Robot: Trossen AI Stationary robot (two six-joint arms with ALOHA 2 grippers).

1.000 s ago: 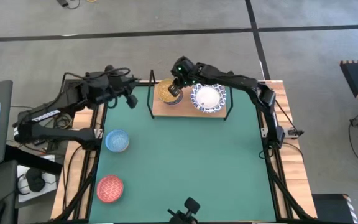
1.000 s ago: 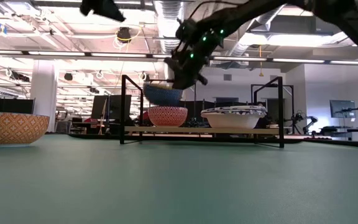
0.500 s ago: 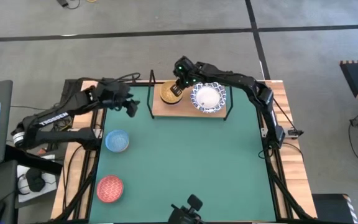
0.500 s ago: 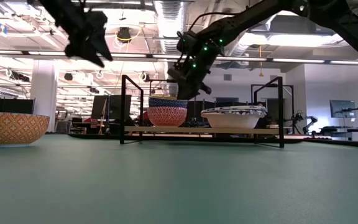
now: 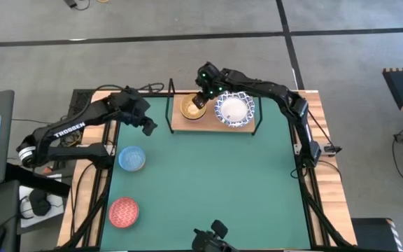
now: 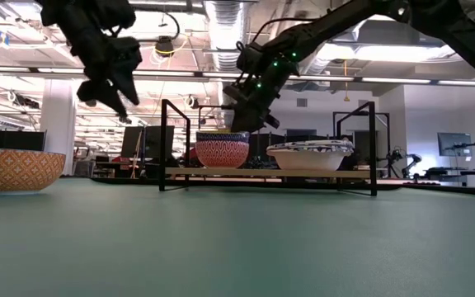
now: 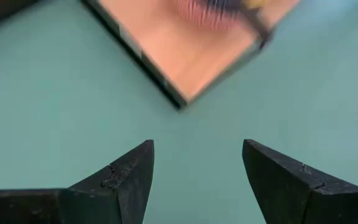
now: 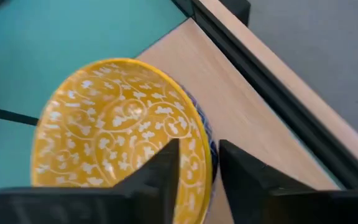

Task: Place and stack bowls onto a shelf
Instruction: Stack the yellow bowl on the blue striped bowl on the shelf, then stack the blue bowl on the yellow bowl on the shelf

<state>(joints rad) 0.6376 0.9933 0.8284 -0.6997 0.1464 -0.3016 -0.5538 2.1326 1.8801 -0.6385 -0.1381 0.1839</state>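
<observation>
The shelf (image 5: 212, 126) stands at the mat's far edge. On its left half, a yellow bowl (image 8: 117, 130) with a blue outside sits nested in a red patterned bowl (image 6: 223, 153). White bowls with blue rims (image 5: 234, 110) are stacked on its right half. My right gripper (image 8: 199, 177) is open, one finger over the yellow bowl's inside and one outside its rim, with gaps showing. My left gripper (image 7: 197, 180) hangs open above the green mat (image 5: 208, 182), left of the shelf.
A light blue bowl (image 5: 131, 159) and a red bowl (image 5: 124, 212) rest on the mat's left side, near my left arm. The shelf's black wire posts (image 6: 164, 144) rise at its ends. The mat's middle and right side are bare.
My right gripper has lowered the yellow bowl from a tilt above the red patterned bowl down into it, where it now sits level. My left gripper has come down and toward the near edge, from the table's far left corner to the mat beside the shelf.
</observation>
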